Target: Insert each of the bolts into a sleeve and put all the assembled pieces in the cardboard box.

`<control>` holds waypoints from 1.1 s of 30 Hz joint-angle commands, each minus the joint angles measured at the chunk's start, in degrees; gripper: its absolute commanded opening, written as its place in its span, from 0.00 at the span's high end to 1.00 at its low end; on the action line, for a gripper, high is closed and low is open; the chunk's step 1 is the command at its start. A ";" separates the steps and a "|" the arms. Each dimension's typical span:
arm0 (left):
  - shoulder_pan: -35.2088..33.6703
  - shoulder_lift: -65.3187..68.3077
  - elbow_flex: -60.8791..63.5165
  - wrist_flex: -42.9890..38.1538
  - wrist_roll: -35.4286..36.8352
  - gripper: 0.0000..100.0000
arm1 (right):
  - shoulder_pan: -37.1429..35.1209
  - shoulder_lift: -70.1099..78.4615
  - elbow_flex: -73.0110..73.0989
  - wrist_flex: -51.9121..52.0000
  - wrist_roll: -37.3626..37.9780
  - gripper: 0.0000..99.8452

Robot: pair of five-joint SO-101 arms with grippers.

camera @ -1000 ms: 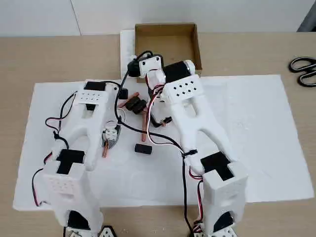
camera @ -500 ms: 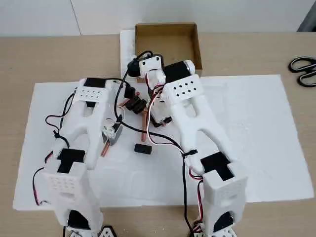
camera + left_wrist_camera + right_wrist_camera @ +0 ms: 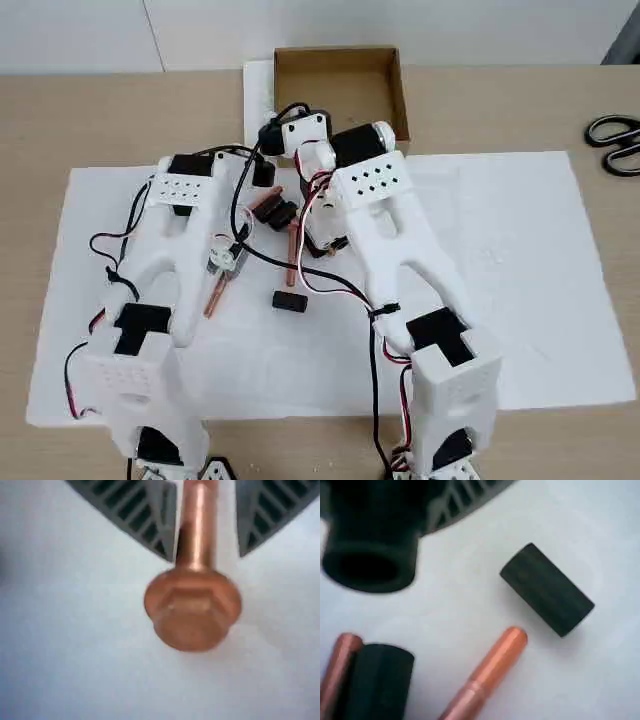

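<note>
My left gripper (image 3: pixel 202 535) is open around the shaft of a copper bolt (image 3: pixel 192 607), whose hex head shows against the white sheet. In the high view that bolt (image 3: pixel 215 295) slants down from the left gripper (image 3: pixel 228 265). My right gripper (image 3: pixel 395 525) is shut on a black sleeve (image 3: pixel 367 547) with its open end showing. Beneath it lie a loose black sleeve (image 3: pixel 547 590), a bare bolt (image 3: pixel 490 672) and a sleeve with a bolt beside it (image 3: pixel 380 680). The cardboard box (image 3: pixel 340 58) stands at the far edge.
A white sheet (image 3: pixel 520 260) covers the table's middle. Another bolt (image 3: pixel 292 250) and a black sleeve (image 3: pixel 290 301) lie between the two arms. Cables loop across that gap. Scissors (image 3: pixel 615 140) rest on the bare table at the far right.
My left arm has moved a little farther from the table's near edge, while the bolt's near end has stayed about where it was. The right arm has stayed where it was.
</note>
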 commanded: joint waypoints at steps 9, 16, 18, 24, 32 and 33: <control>0.18 0.35 -1.80 -3.87 1.49 0.92 | 0.13 -3.65 -2.81 0.92 -0.53 1.00; 0.26 0.44 -1.63 -4.57 1.67 0.92 | 0.13 -3.65 -2.81 0.84 -0.53 1.00; 0.26 0.44 -1.63 -4.57 1.67 0.92 | 0.13 -3.65 -2.81 0.84 -0.53 1.00; 0.26 0.44 0.48 -5.54 1.67 0.92 | 0.13 -3.65 -2.81 0.84 -0.53 1.00; 0.70 0.35 4.00 -8.70 1.76 0.92 | 0.13 -3.65 -2.81 0.84 -0.53 1.00; 0.88 0.35 4.00 -8.70 1.76 0.92 | 0.13 -3.65 -2.81 0.84 -0.53 1.00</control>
